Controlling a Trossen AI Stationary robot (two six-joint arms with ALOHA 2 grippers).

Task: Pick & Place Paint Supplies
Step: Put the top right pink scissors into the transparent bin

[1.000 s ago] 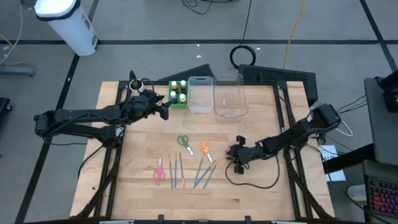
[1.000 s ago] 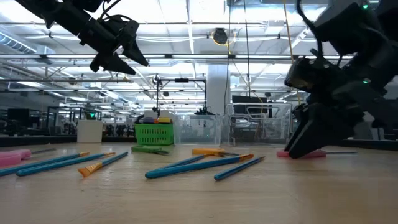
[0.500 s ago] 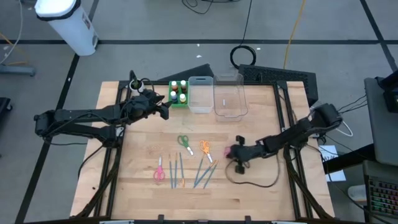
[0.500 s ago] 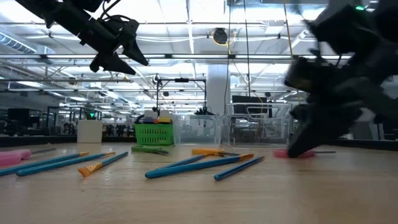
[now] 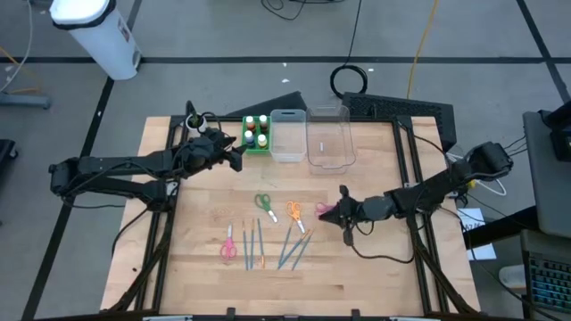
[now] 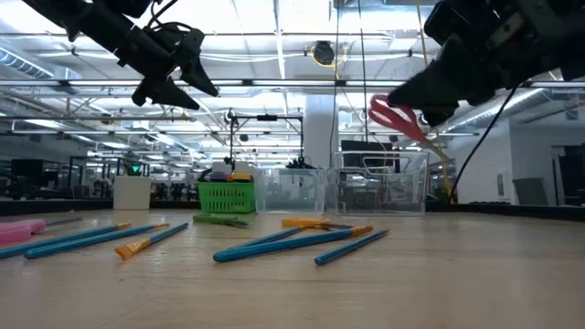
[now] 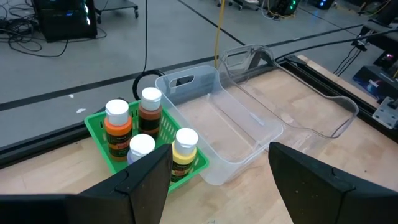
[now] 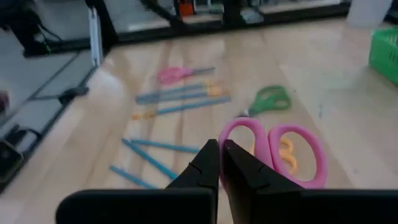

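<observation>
My right gripper is shut on a pair of pink-handled scissors, held in the air right of the table's middle; the low view shows them well above the tabletop. My left gripper hovers open, just near and left of the green tray of white-capped paint bottles. Flat on the wood lie green scissors, orange scissors, a second pink pair and several thin brushes. My right gripper pinches the pink scissors between its two shut fingers, just behind the handle loops, which stick out past the fingertips. The blades show below the fingers. The scissors are lifted clear of the table, tilted in the low view.
Two clear plastic bins stand side by side at the far edge, right of the green tray. A black cable trails from the right arm over the table's right part. Bare wood lies along the near edge.
My right gripper, shut on the pink scissors, has risen from the tabletop and carried them up; they lay on the wood a second ago and now hang clear. The left arm has kept still.
</observation>
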